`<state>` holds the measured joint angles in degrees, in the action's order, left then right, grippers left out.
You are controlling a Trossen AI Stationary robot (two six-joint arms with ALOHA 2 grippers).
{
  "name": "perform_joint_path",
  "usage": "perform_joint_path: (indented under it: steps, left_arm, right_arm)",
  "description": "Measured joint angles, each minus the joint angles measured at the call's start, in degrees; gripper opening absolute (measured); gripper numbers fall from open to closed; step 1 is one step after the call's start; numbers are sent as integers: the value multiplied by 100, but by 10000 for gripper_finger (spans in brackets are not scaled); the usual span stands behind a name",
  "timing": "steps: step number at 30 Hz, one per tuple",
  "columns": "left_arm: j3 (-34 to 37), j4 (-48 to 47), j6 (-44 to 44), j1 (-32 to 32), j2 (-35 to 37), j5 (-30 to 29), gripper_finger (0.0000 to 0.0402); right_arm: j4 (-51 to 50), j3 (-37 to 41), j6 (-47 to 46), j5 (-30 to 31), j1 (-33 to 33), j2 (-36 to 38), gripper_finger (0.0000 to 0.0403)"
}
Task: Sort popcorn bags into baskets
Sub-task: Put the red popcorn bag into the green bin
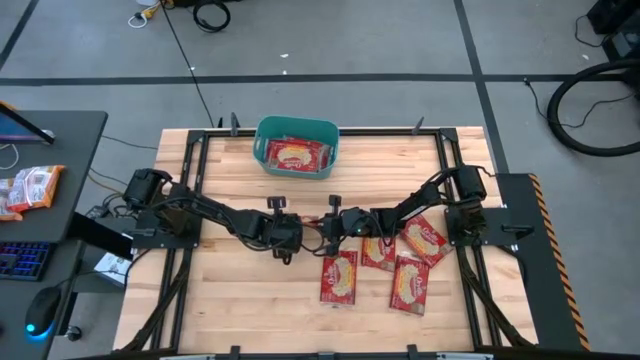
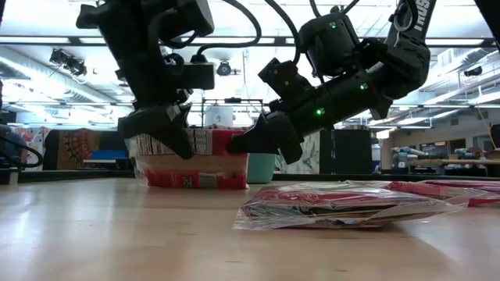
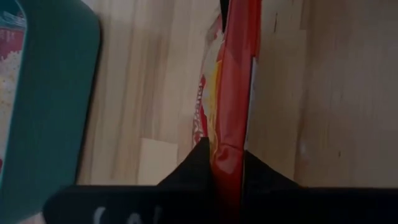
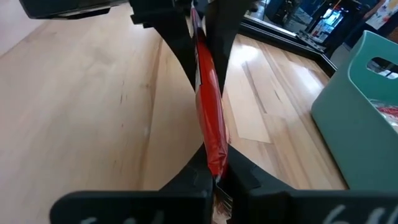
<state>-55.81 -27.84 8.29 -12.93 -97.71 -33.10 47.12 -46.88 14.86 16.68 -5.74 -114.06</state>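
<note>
A red popcorn bag (image 2: 199, 164) stands on its long edge at the table's middle, between my two grippers. My left gripper (image 1: 291, 238) is shut on its left end and my right gripper (image 1: 335, 226) on its right end. Whether its lower edge touches the wood, I cannot tell. The teal basket (image 1: 262, 150) sits at the far edge with popcorn bags (image 1: 295, 155) lying inside. Several more popcorn bags (image 1: 340, 277) lie flat on the table to the near right. My left gripper pinches the bag's left short end (image 3: 227, 158) between its two fingers, one on each flat face. The fingers slant down from the table's left. The bag runs on edge away from them. My right gripper pinches the opposite short end (image 4: 214, 155) between its two fingers, one on each face. It comes almost level from the table's right. The bag stays upright on edge between both holds.
Flat bags (image 1: 410, 283) fill the near right of the table, one close in front of the low camera (image 2: 344, 207). A side desk on the left carries orange-white packets (image 1: 30, 188), a keyboard and a mouse. Bare wood (image 1: 230, 290) spreads at the near left.
</note>
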Motion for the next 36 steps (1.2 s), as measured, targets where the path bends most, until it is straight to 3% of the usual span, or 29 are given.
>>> perform_joint_path:
  steps: [6,13,20,26,33,36]
  left_arm:
    - [-20,-220,-2,0,0,-22,25]
    - [-571,-1410,-203,2,-4,-438,38]
    - [-881,-1901,-848,222,361,-890,27]
    - [-892,-1605,-1498,698,850,-1148,35]
    - [-885,-516,-2848,1511,1072,-1026,37]
    - [-881,1,-3306,1927,992,-663,37]
  right_arm:
    - [34,5,-7,14,-20,41,60]
    - [-698,0,-82,50,-58,710,144]
    - [-2447,13,-189,1023,-93,1819,184]
    - [-2721,528,-246,1447,-184,2645,187]
    - [-2112,1247,-259,1667,-79,3334,187]
    - [-1795,1484,-252,1630,-83,3432,187]
